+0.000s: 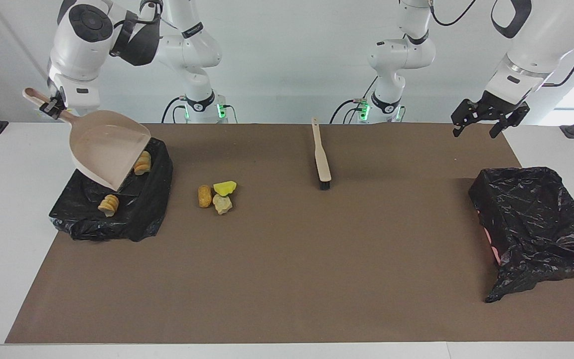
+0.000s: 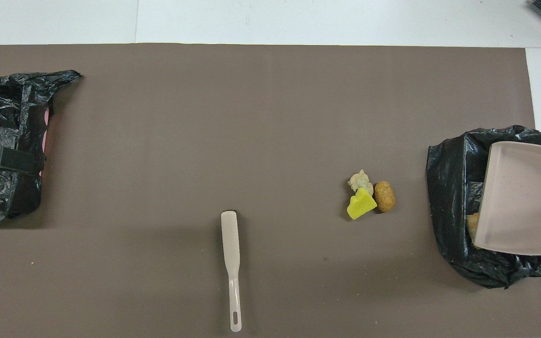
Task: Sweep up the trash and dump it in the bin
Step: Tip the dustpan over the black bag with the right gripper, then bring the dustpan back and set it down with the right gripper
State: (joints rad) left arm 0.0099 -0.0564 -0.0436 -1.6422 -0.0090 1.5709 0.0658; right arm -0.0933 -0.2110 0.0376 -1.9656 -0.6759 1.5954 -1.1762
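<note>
The right gripper (image 1: 53, 105) clamps the dustpan (image 1: 102, 149) handle, tilting the pan over the bin (image 1: 137, 209) at its end, where two trash chunks (image 1: 109, 204) lie. The left gripper (image 1: 481, 123) hangs spread wide, holding nothing, over the table edge near the other bin (image 1: 536, 219). Three scraps (image 1: 217, 195) sit on the mat beside the first bin.

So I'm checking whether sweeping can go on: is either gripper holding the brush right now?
No. The brush lies alone on the brown mat; the right gripper holds the dustpan and the left gripper hangs open.

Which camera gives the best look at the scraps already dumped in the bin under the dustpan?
The facing view: two tan chunks lie in the black-lined bin, clear of the tilted dustpan. In the overhead view the dustpan covers them; only an orange sliver shows at its edge.
</note>
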